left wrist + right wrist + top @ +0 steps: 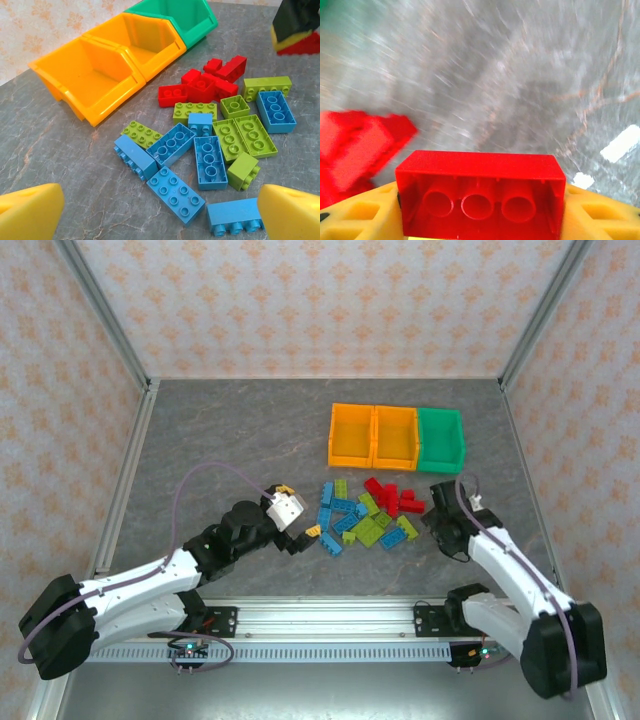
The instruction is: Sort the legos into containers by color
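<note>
The legos [365,515] lie in a loose heap near the middle of the worktop [230,440], blue mostly on the left, lime green in the middle and toward the near side, red at the far right. One red brick [480,200] is out of the heap. It sits between the yellow pads [355,215] of the right gripper [432,522], hollow underside toward the wrist camera, and the jaws seem to be clamped on its two ends, though that view is blurred. This gripper is just off the heap's right edge.

Beyond the heap, toward the far edge, three bins stand touching in a row: two orange bins [352,407] on the left and a green bin [441,411] on the right.

The left gripper [160,212] is at the heap's left edge with its yellow fingertips [30,212] spread wide and nothing between them.
</note>
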You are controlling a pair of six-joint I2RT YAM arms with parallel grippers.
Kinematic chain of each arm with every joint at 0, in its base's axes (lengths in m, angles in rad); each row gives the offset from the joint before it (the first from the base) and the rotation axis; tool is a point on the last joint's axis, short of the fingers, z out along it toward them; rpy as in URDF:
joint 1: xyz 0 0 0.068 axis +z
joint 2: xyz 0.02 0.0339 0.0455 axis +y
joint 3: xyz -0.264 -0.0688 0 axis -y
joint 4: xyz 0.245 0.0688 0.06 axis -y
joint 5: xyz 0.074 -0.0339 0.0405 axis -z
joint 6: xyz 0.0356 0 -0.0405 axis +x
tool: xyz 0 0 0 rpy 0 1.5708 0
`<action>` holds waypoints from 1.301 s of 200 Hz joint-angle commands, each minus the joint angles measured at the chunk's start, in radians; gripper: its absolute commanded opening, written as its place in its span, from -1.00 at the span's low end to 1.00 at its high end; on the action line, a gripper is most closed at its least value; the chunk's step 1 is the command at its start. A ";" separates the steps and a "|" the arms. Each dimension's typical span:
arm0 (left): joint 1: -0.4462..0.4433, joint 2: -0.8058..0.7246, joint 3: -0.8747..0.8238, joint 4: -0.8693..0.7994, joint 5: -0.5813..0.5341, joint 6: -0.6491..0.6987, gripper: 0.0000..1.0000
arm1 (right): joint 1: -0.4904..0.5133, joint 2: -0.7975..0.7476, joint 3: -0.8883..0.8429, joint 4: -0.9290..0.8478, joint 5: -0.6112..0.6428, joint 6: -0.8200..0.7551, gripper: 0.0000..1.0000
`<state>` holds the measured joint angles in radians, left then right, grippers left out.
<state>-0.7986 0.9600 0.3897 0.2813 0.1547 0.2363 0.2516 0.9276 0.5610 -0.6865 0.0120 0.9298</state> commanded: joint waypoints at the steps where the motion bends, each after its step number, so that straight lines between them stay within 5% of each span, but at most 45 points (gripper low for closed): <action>1: -0.004 -0.013 -0.008 0.043 -0.034 -0.006 1.00 | -0.014 -0.042 0.123 0.029 0.156 -0.072 0.08; 24: -0.005 -0.010 -0.011 0.047 -0.055 -0.006 1.00 | -0.080 0.102 0.293 0.100 0.154 -0.172 0.11; 49: -0.005 -0.013 -0.012 0.042 -0.080 -0.002 1.00 | -0.171 0.378 0.494 0.173 0.013 -0.229 0.13; 87: -0.005 -0.010 -0.012 0.042 -0.089 -0.008 1.00 | -0.214 0.795 0.859 0.086 -0.086 -0.245 0.20; 123: -0.005 -0.004 -0.016 0.045 -0.107 -0.004 1.00 | -0.220 0.952 1.003 0.036 -0.086 -0.229 0.48; 158: -0.004 0.005 -0.014 0.052 -0.099 -0.008 1.00 | -0.220 0.913 0.991 0.018 -0.066 -0.231 0.76; 218: -0.005 0.004 0.020 0.015 -0.147 -0.076 1.00 | -0.200 0.540 0.689 0.042 -0.200 -0.284 0.78; 260: 0.000 0.186 0.203 -0.159 -0.280 -0.335 1.00 | 0.026 0.133 0.455 -0.013 -0.318 -0.426 0.75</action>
<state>-0.7986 1.0557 0.4713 0.2329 -0.0280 0.0868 0.1497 1.2175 1.0939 -0.6323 -0.2260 0.6098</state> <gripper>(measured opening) 0.998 0.876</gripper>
